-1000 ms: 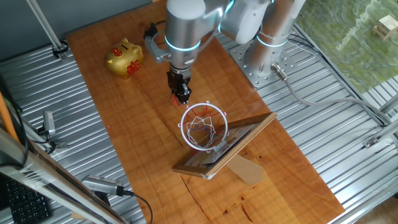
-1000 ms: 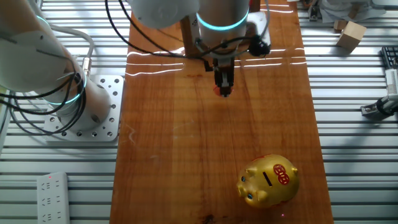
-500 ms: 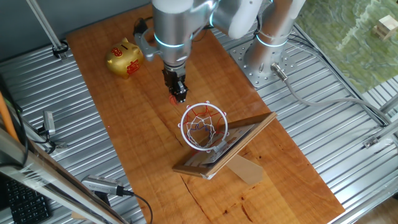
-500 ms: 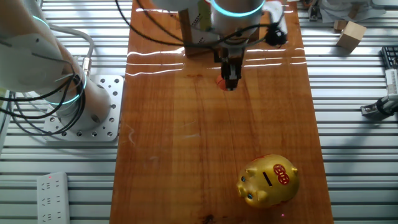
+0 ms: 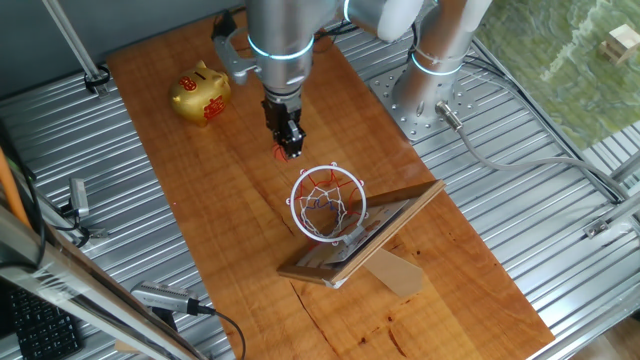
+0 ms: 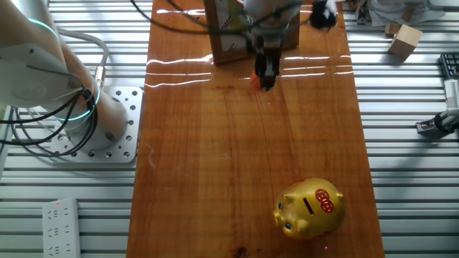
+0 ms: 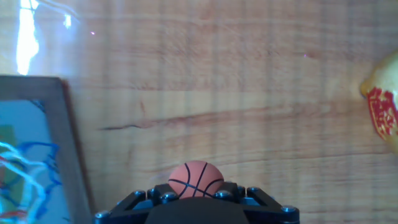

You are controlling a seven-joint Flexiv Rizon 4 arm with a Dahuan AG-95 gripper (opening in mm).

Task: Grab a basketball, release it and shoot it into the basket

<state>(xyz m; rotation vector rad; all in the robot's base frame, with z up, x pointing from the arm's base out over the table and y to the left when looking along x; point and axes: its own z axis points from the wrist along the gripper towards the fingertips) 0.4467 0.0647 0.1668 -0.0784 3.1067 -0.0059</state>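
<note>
In one fixed view, going left to right, a single golden piggy bank [image 5: 201,93] sits on the wooden table [image 5: 190,210] near its far left corner. To its right the one robot arm [image 5: 280,35] points straight down, and its gripper [image 5: 290,147] is pinched on the one basketball [image 5: 283,153], a tiny orange ball showing at the fingertips above the wood. Just right of and below the ball stands the one basket [image 5: 327,203], its white ring and white-red-blue net fixed to a tilted wooden-framed backboard [image 5: 385,225] with a cardboard prop [image 5: 395,272] behind it. The ball is near the ring's rim but outside it, on the piggy-bank side.

In the other fixed view the arm's grey base [image 6: 86,107] is at the left, the gripper [image 6: 266,77] with the basketball [image 6: 256,81] hangs at upper centre in front of the backboard [image 6: 233,36], and the piggy bank [image 6: 310,206] sits at lower right, well apart from them.

In the hand view the backboard [image 7: 43,149] and net [image 7: 22,180] fill the left edge, the basketball [image 7: 196,179] sits at bottom centre clamped in the black gripper [image 7: 196,202], and a piece of the piggy bank [image 7: 382,106] shows at the right edge.
</note>
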